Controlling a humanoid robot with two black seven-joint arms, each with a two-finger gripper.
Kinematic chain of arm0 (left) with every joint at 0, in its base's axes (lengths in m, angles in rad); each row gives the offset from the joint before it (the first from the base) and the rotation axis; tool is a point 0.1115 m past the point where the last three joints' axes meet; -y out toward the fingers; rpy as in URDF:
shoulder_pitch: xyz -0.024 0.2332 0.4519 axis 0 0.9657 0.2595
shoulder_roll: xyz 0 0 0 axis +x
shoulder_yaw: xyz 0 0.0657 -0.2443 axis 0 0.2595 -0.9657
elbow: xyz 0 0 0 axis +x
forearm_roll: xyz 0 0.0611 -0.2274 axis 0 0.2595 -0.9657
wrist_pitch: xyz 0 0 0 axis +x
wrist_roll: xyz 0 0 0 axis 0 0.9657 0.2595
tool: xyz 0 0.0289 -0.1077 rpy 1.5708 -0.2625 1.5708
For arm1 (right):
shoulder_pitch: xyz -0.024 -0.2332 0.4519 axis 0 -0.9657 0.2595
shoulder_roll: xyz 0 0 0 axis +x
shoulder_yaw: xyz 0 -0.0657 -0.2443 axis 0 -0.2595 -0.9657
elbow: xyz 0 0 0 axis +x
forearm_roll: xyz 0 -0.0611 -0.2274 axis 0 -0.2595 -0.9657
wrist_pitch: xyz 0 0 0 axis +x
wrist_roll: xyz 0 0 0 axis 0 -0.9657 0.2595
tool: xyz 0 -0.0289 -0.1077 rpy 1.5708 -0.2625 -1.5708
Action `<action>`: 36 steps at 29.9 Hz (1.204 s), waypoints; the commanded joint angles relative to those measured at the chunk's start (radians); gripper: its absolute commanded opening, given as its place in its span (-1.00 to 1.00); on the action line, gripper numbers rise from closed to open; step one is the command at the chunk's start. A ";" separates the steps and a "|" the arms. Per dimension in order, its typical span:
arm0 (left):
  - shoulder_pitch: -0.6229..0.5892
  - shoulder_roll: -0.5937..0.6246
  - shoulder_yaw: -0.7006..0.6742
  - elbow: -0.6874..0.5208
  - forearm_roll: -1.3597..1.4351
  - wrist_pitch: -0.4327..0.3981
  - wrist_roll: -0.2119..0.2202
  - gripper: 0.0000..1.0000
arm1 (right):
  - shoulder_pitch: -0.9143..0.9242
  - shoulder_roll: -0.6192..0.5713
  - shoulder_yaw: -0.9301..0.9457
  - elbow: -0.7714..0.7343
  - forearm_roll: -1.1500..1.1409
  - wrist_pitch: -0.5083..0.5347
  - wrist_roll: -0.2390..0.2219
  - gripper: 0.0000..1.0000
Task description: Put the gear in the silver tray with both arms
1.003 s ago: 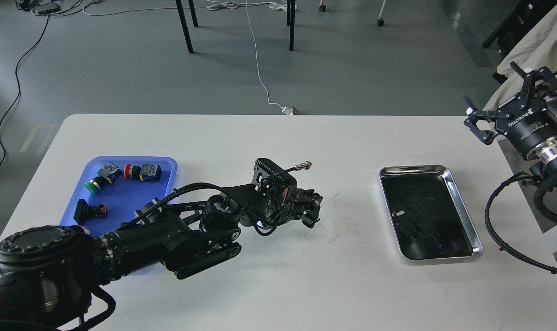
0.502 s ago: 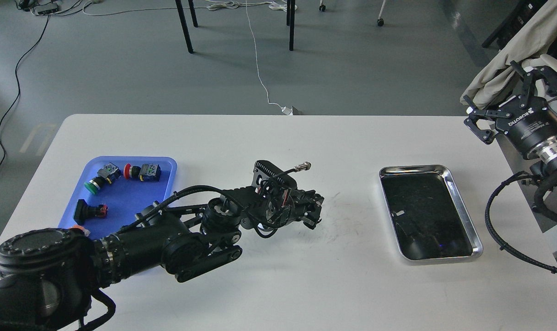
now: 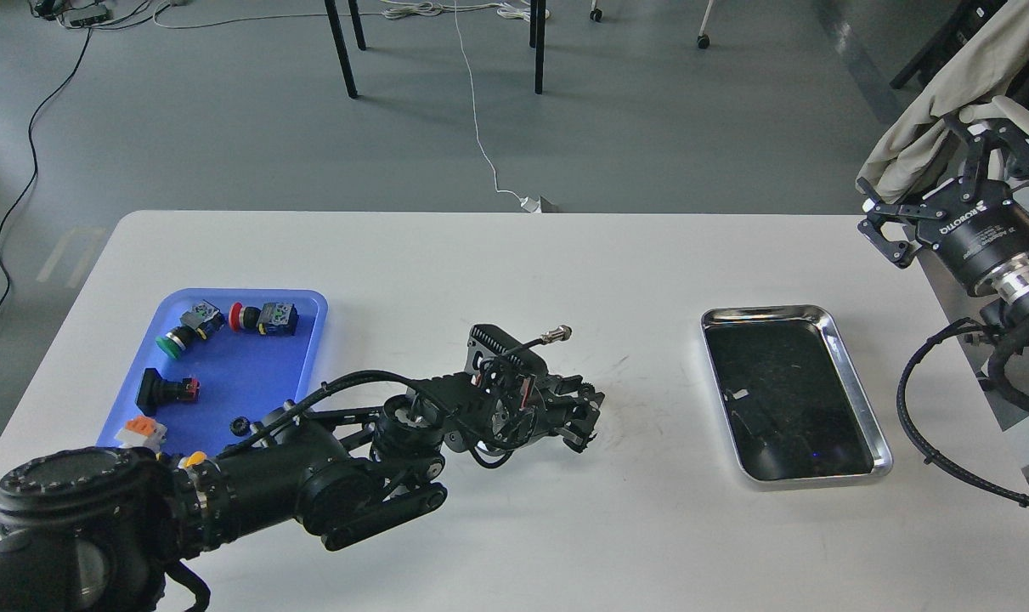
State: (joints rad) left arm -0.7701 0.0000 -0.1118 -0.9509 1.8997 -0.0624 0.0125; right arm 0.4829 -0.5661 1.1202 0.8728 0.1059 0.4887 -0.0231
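Observation:
The silver tray [image 3: 854, 387] lies empty on the right side of the white table. My left gripper [image 3: 585, 414] is low over the table's middle, left of the tray and well apart from it. Its fingers look closed around a small dark toothed piece [image 3: 590, 393], which seems to be the gear; most of it is hidden by the fingers. My right gripper [image 3: 939, 183] is open and empty, raised beyond the table's right edge, above and to the right of the silver tray.
A blue plastic tray [image 3: 306, 327] at the left holds a green push button [image 3: 172, 342], a red button switch [image 3: 259, 317], a black switch [image 3: 164, 389] and an orange-and-white part [image 3: 140, 430]. A beige cloth [image 3: 930, 119] hangs behind the right gripper. Chair legs and cables are on the floor behind.
My left arm has sunk and drawn slightly toward me, uncovering the near end of the blue tray. The right gripper has barely moved; the beige cloth behind it has shifted.

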 commanded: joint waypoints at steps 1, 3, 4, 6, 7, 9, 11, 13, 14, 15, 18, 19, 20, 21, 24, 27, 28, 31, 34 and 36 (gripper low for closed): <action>0.000 0.000 0.000 -0.035 -0.005 0.016 -0.002 0.08 | -0.001 0.000 -0.005 0.000 0.000 0.000 0.000 0.98; 0.000 0.000 -0.002 -0.049 -0.011 0.033 -0.003 0.36 | 0.000 0.000 -0.013 0.000 0.000 0.000 0.000 0.98; -0.002 0.000 0.000 -0.060 -0.027 0.042 -0.003 0.51 | 0.000 0.000 -0.014 0.002 0.000 0.000 0.000 0.98; -0.008 0.000 0.000 -0.074 -0.098 0.065 0.000 0.88 | 0.002 -0.003 -0.016 0.002 0.000 0.000 0.000 0.98; -0.014 0.000 -0.003 -0.075 -0.129 0.079 0.000 0.92 | 0.003 -0.003 -0.016 0.002 0.000 0.000 -0.001 0.98; -0.032 0.000 -0.020 -0.075 -0.181 0.105 0.000 0.95 | 0.005 -0.005 -0.017 0.006 0.000 0.000 -0.003 0.98; -0.054 0.000 -0.073 -0.069 -0.209 0.112 0.000 0.95 | 0.006 -0.006 -0.019 0.011 -0.002 0.000 -0.003 0.98; -0.060 0.000 -0.170 -0.065 -0.226 0.112 0.000 0.95 | 0.013 -0.009 -0.023 0.015 -0.002 0.000 -0.003 0.98; -0.061 0.000 -0.213 -0.063 -0.234 0.112 0.000 0.95 | 0.020 -0.009 -0.023 0.017 -0.005 0.000 -0.004 0.98; -0.063 0.000 -0.256 -0.065 -0.240 0.112 0.000 0.95 | 0.031 -0.011 -0.026 0.022 -0.012 0.000 -0.006 0.98; -0.077 0.000 -0.357 -0.065 -0.293 0.113 0.000 0.95 | 0.068 -0.023 -0.071 0.060 -0.018 -0.007 -0.008 0.98; -0.077 0.000 -0.385 -0.065 -0.322 0.115 0.000 0.95 | 0.081 -0.040 -0.091 0.077 -0.018 -0.015 -0.008 0.98; -0.077 0.033 -0.414 -0.065 -0.359 0.119 0.000 0.95 | 0.098 -0.061 -0.112 0.103 -0.018 -0.028 -0.008 0.98; -0.077 0.078 -0.445 -0.071 -0.405 0.127 0.000 0.95 | 0.114 -0.084 -0.137 0.141 -0.018 -0.044 -0.008 0.98; -0.077 0.198 -0.511 -0.080 -0.568 0.157 0.000 0.95 | 0.183 -0.136 -0.210 0.245 -0.028 -0.085 -0.009 0.98; -0.089 0.319 -0.526 -0.091 -0.752 0.171 0.001 0.95 | 0.304 -0.184 -0.322 0.278 -0.104 -0.113 -0.012 0.98; -0.089 0.351 -0.526 -0.092 -0.807 0.171 0.000 0.95 | 0.348 -0.190 -0.370 0.278 -0.135 -0.116 -0.014 0.98; -0.086 0.446 -0.528 -0.120 -0.967 0.171 0.000 0.95 | 0.530 -0.192 -0.605 0.281 -0.221 -0.117 -0.015 0.98; -0.066 0.505 -0.528 -0.127 -1.068 0.173 -0.002 0.95 | 0.714 -0.169 -0.863 0.282 -0.310 -0.117 -0.023 0.98; -0.045 0.525 -0.531 -0.127 -1.097 0.173 -0.003 0.95 | 0.807 -0.118 -1.020 0.282 -0.388 -0.117 -0.026 0.98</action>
State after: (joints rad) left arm -0.8408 0.4860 -0.6399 -1.0752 0.8641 0.1099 0.0124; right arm 1.1444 -0.7388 0.3302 1.1541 -0.1792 0.3712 -0.0439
